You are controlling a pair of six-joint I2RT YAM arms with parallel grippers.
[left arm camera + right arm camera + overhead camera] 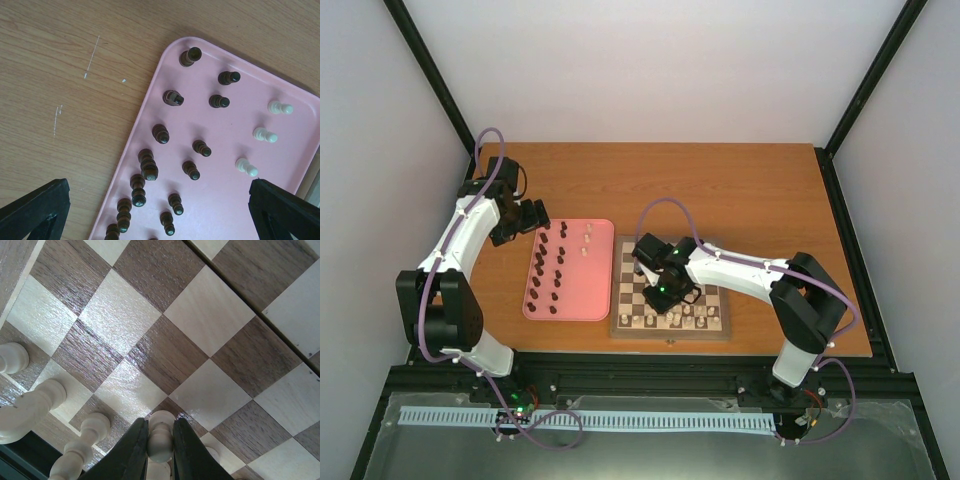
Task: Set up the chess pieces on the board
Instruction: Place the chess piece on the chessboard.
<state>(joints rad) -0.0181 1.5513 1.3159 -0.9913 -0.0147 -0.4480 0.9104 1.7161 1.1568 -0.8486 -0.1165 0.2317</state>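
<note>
My right gripper (672,292) is low over the near rows of the board (712,298). In the right wrist view its fingers (132,450) press both sides of a cream-white chess piece (161,437), which stands upright with its base on a dark square of the board (200,315). More white pieces (30,407) stand to its left, along the board's near rows (677,319). My left gripper (535,218) hangs open over the far left end of the pink tray (592,290), its fingers (40,205) wide apart and empty. Several dark pieces (148,167) and three white ones (264,134) stand on the tray (225,200).
The tray lies just left of the board on the wooden table (740,190). Black frame posts (440,90) rise at the back corners, and a black rail (650,380) runs along the near edge.
</note>
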